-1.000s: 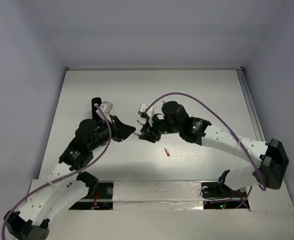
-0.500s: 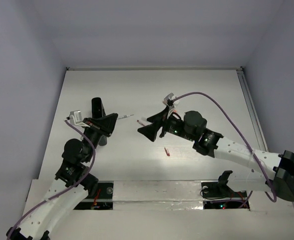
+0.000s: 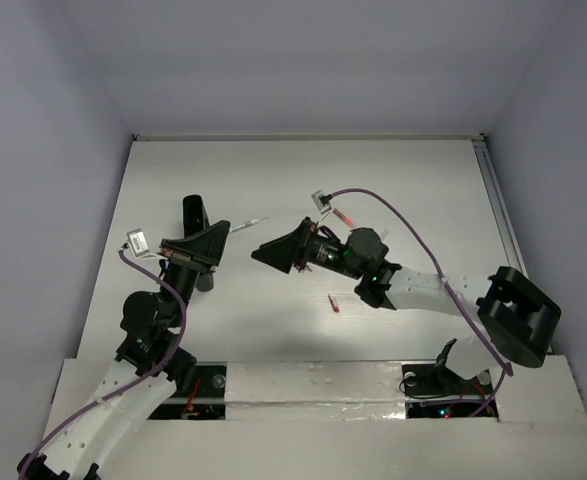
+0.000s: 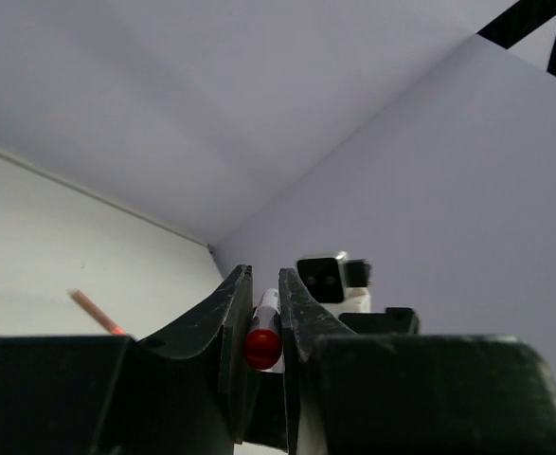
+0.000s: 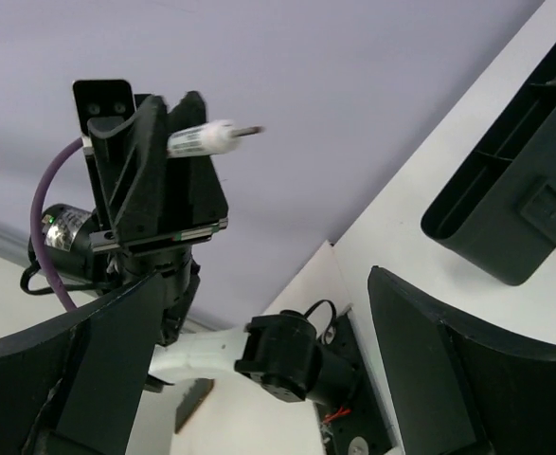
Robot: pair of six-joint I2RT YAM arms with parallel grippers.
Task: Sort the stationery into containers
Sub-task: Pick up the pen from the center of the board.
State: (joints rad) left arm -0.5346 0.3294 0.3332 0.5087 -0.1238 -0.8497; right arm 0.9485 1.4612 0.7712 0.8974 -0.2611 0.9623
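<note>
My left gripper is shut on a white pen with a red end, held off the table and pointing right. In the left wrist view the pen sits pinched between the fingertips. Behind that gripper lies the long black container, also seen in the right wrist view. My right gripper faces the left one from the right, open and with nothing in it. The right wrist view also shows the left gripper gripping the pen. A tiny red piece lies on the table under the right arm.
A red pencil lies on the table behind the right wrist and shows in the left wrist view. A purple cable loops over each arm. The enclosure's walls close off the table on the left, back and right.
The grippers met at mid-table a second ago. The right gripper has opened, the left has drawn back left with the pen, and the right gripper has shifted left after it.
</note>
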